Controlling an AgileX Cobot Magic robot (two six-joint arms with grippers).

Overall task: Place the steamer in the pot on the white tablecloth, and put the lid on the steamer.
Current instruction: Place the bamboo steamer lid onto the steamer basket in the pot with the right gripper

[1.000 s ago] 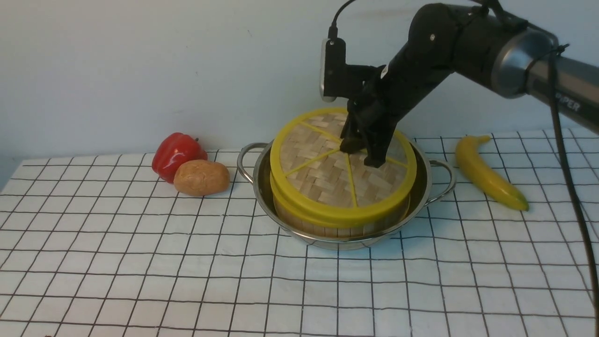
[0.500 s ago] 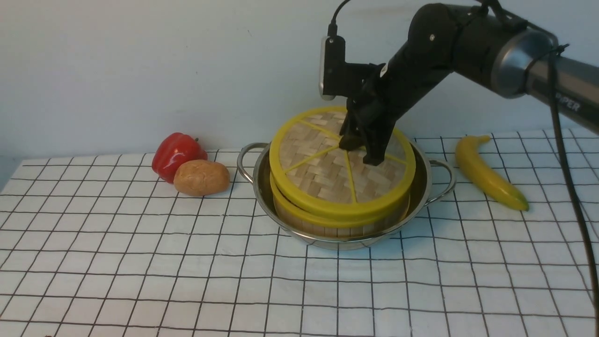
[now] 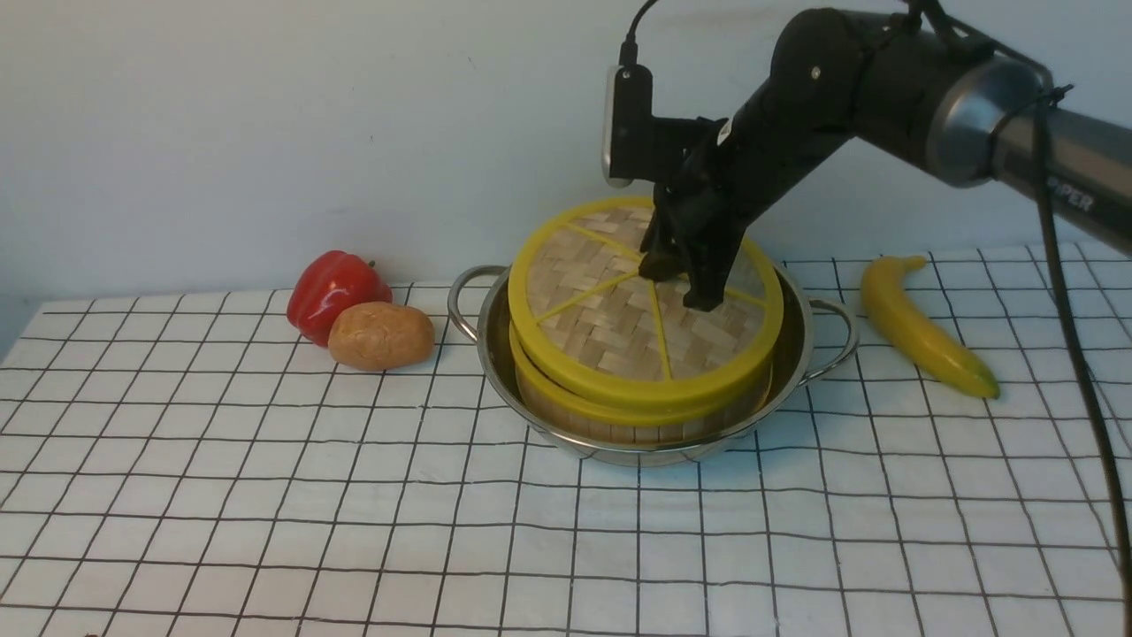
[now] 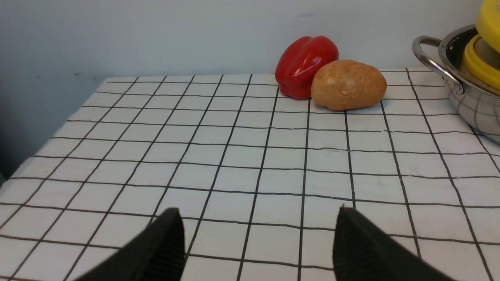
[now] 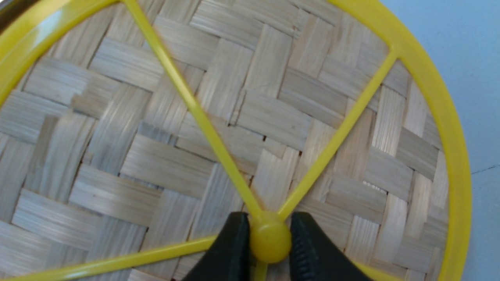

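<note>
From the front, the pot (image 3: 800, 341) sits on the cloth (image 3: 265, 495) near its far edge, about midway along, and the steamer (image 3: 637, 416) stands inside it. The lid (image 3: 619, 327) is over the steamer, tilted — its far side is higher and a gap shows at the near rim. The right gripper (image 3: 683, 281) comes down from the right and is clamped on the lid's centre. A pepper (image 3: 332, 290) and a potato (image 3: 380, 334) touch each other to the pot's left; a banana (image 3: 920, 327) lies to its right. In the left wrist view, the left gripper (image 4: 258, 234) hangs over bare cloth with its jaws spread wide and nothing between them, pepper and potato well ahead, the pot's handle at the picture's side. In the right wrist view, the two black fingers (image 5: 230, 249) pinch the small yellow knob (image 5: 269, 242) — spokes run out from it across the weave.
</note>
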